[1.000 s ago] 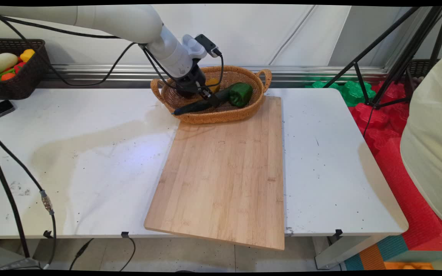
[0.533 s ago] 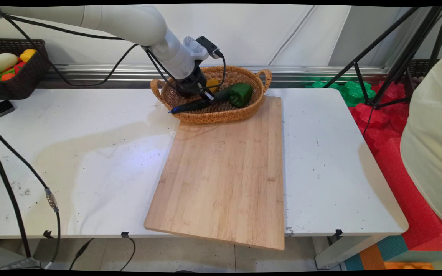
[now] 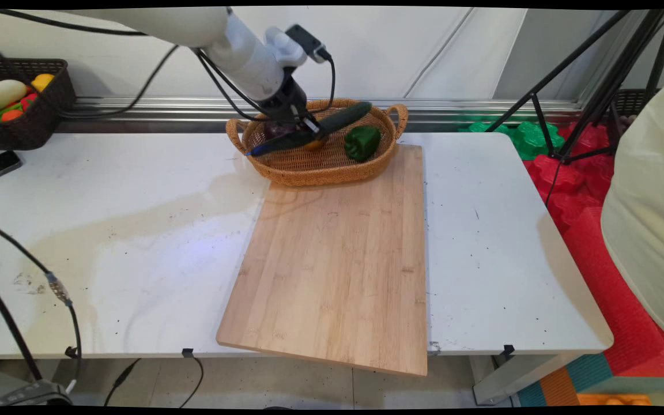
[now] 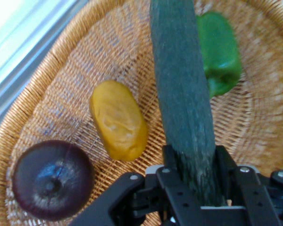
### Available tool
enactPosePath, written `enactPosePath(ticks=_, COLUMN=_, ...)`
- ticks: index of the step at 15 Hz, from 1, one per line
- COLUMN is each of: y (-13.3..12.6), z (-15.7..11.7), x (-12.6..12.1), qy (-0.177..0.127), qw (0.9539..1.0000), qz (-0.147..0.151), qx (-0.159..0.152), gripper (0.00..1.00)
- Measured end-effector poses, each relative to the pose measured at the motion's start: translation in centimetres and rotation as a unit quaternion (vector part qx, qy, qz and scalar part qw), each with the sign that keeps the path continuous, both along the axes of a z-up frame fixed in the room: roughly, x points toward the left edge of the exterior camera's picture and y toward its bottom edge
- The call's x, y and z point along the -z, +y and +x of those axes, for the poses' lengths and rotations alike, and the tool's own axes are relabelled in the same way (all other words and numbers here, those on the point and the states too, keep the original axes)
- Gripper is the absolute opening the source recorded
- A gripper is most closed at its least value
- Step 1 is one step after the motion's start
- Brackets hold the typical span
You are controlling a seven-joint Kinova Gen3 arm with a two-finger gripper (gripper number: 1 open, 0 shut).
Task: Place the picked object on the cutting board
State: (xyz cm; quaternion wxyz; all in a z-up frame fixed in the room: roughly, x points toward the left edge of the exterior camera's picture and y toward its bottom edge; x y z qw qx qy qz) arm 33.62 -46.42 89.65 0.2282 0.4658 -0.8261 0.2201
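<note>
The cucumber is going up out of the basket.
The fingers (image 4: pixel 195 176) are holding the cucumber (image 3: pixel 314 128) tight, lifting it above the basket (image 3: pixel 332 173); a moment ago it was lying inside beside the green pepper (image 3: pixel 362 142).

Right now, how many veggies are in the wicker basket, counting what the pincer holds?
4. The cucumber is gripped in the pincer, lifted over the basket. The green pepper, yellow potato and purple onion lie on its floor. None seems hidden.
</note>
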Motion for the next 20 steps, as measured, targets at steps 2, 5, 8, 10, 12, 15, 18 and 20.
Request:
enactPosePath(ticks=2, y=2.7, z=-0.3, x=-2.4, qy=0.005, qw=0.9998, qz=-0.013, qx=0.012, gripper=0.0)
enactPosePath(ticks=5, y=6.7, z=-0.9, x=-4.5, qy=0.012, qw=0.999, qz=-0.02, qx=0.037, gripper=0.0)
enactPosePath(ticks=8, y=10.7, z=-1.8, x=-5.2, qy=0.017, qw=0.9976, qz=-0.014, qx=0.066, gripper=0.0)
enactPosePath(ticks=10, y=13.1, z=-2.5, x=-5.1, qy=0.021, qw=0.9964, qz=-0.008, qx=0.082, gripper=0.0)
enactPosePath(ticks=12, y=14.7, z=-3.1, x=-4.8, qy=0.024, qw=0.9954, qz=-0.003, qx=0.092, gripper=0.0)
enactPosePath(ticks=15, y=17.1, z=-4.1, x=-4.0, qy=0.029, qw=0.9941, qz=0.006, qx=0.104, gripper=0.0)
enactPosePath(ticks=18, y=18.6, z=-5.3, x=-2.5, qy=0.033, qw=0.9936, qz=0.015, qx=0.107, gripper=0.0)
enactPosePath(ticks=20, y=19.1, z=-6.1, x=-1.3, qy=0.035, qw=0.9933, qz=0.019, qx=0.109, gripper=0.0)
